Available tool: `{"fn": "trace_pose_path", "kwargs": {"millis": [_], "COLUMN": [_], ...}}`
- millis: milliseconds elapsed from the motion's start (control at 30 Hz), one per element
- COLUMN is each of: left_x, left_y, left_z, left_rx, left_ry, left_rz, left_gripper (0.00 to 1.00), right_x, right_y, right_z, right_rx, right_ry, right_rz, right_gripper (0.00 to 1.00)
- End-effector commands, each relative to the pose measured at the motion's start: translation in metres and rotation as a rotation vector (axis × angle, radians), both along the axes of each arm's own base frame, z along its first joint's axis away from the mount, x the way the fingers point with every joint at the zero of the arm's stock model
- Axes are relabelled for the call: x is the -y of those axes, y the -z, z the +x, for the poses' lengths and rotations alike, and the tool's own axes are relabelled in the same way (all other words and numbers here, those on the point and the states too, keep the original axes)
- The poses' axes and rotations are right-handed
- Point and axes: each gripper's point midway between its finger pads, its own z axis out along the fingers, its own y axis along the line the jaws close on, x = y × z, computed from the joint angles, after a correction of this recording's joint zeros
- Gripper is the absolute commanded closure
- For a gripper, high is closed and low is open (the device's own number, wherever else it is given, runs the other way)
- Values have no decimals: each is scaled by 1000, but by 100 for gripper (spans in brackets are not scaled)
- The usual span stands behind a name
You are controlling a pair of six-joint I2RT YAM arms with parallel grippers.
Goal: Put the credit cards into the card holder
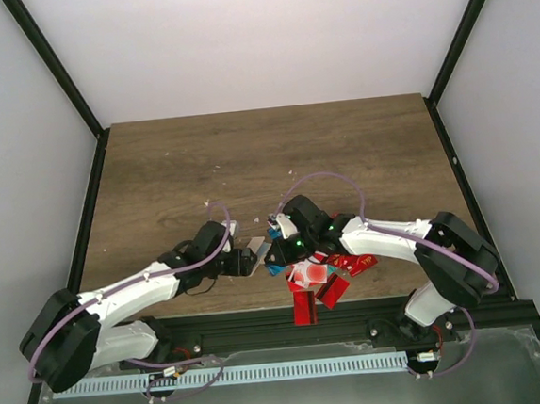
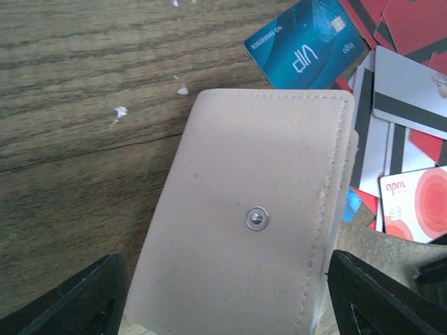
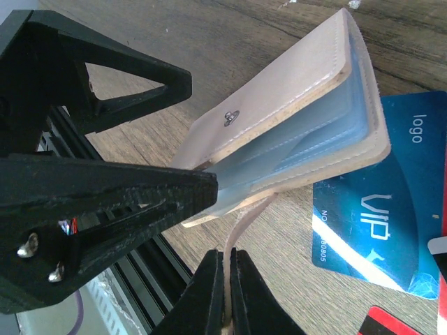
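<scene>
Top view: both arms are meeting low at the near middle of the table (image 1: 247,157). The card holder (image 1: 256,258) is showing only as a pale sliver between them.

Left wrist view: the left gripper (image 2: 223,262) is standing wide apart, one finger along each long side of the holder. The snap stud (image 2: 257,218) is facing the camera.

Right wrist view is adding more:
- The holder is gaping partly open, with clear sleeves (image 3: 307,146) showing.
- The right gripper (image 3: 228,259) is pinching shut on the holder's thin tab (image 3: 246,220).
- The upper left finger is hanging clear of the cover, and the lower one is meeting the sleeve edge.

The credit cards (image 1: 316,275) are lying heaped just right of the holder, reaching the near edge by the black rail (image 1: 374,311). A blue card (image 2: 307,45) is lying beside the holder's far end. Bare wood is running on to the far edge.
</scene>
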Motion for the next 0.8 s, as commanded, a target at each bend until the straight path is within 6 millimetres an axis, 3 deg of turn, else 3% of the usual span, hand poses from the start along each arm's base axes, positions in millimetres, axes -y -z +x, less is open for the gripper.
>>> {"fn": "trace_pose_path", "kwargs": {"millis": [0, 333, 500, 600, 733, 767], "left_x": [-3, -34, -36, -28, -24, -26], "left_y": [-6, -10, -3, 1, 0, -2], "left_z": [14, 33, 39, 41, 41, 41], "left_rx": [60, 127, 125, 116, 117, 117], "left_ry": [-35, -203, -218, -188, -178, -188], "left_rz": [32, 143, 165, 148, 125, 127], "left_gripper": [20, 31, 38, 55, 94, 96], "right_x": [-4, 3, 3, 3, 6, 7], "right_y": [-17, -8, 0, 3, 10, 12], "right_z": [5, 0, -1, -1, 4, 6], "right_rx": [30, 22, 8, 6, 1, -2], "right_ry": [0, -2, -9, -13, 4, 10], "right_rz": [26, -2, -17, -23, -52, -61], "right_gripper": [99, 99, 99, 99, 99, 99]}}
